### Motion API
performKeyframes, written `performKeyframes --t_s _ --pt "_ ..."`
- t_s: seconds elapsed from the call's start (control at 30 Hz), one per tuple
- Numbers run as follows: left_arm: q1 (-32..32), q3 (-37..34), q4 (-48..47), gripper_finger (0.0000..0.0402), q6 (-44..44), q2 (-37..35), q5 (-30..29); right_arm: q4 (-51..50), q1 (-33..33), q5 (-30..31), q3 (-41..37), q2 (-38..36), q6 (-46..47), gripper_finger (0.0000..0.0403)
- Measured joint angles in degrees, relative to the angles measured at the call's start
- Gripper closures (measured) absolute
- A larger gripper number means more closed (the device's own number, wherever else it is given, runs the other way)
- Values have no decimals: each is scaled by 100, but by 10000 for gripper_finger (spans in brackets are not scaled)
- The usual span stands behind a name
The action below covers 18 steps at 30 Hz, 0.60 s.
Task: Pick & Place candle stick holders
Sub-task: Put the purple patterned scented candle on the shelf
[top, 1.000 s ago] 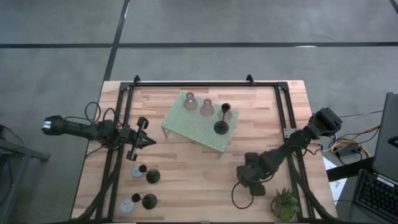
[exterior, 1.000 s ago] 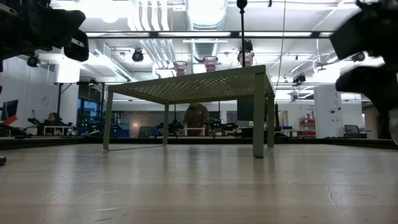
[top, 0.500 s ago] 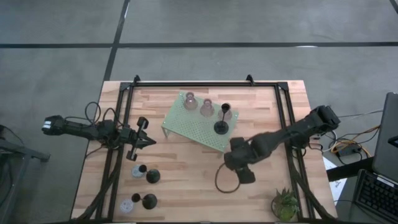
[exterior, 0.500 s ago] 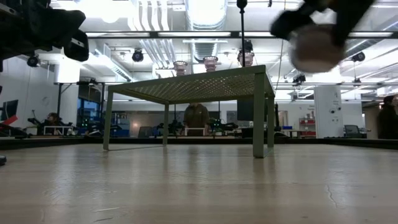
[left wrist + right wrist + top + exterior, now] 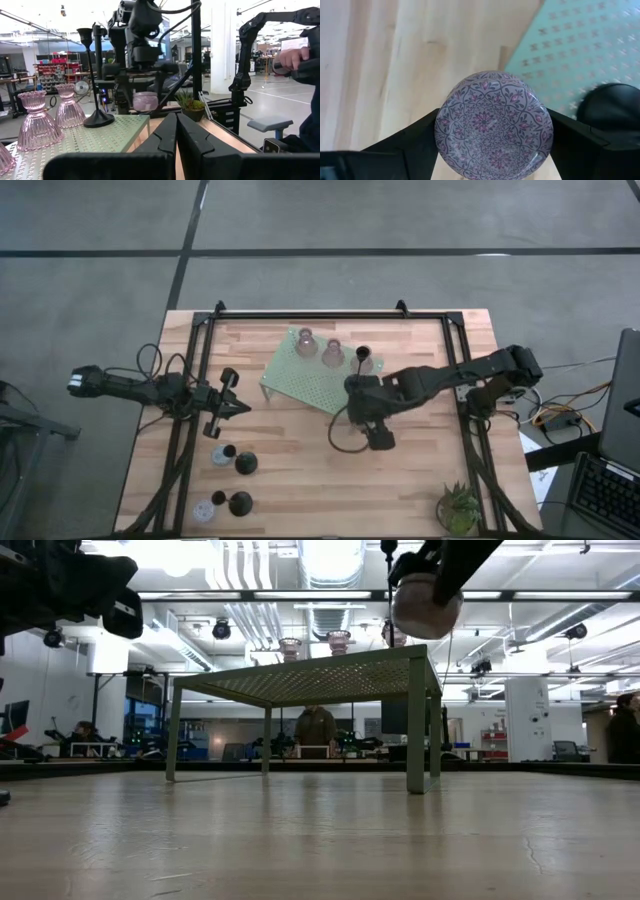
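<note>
Lavender holder (image 5: 493,123) clamped in right pincer (image 5: 357,402), underside hidden.

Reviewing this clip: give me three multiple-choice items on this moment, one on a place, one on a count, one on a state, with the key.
1. Where is the right tool?
A. at the stand's near corner
B. by the potted plant
C. off the table

2. How many pink glass holders show in the left wrist view?
A. one
B. three
C. five

3. What is the right tool doing?
A. hanging open
B. gripping a lavender patterned holder
C. gripping the black holder

Key: 1 A, it is at the green stand. 2 B, three holders. 3 B, the lavender holder sits between its fingers.
</note>
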Motion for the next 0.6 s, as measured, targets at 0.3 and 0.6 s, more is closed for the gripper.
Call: performKeyframes --t_s 0.3,0.6 --pt "0 0 -1 386 0 1 0 88 -208 227 15 164 166 99" --pt "0 0 0 386 0 1 0 156 -204 269 20 236 179 97"
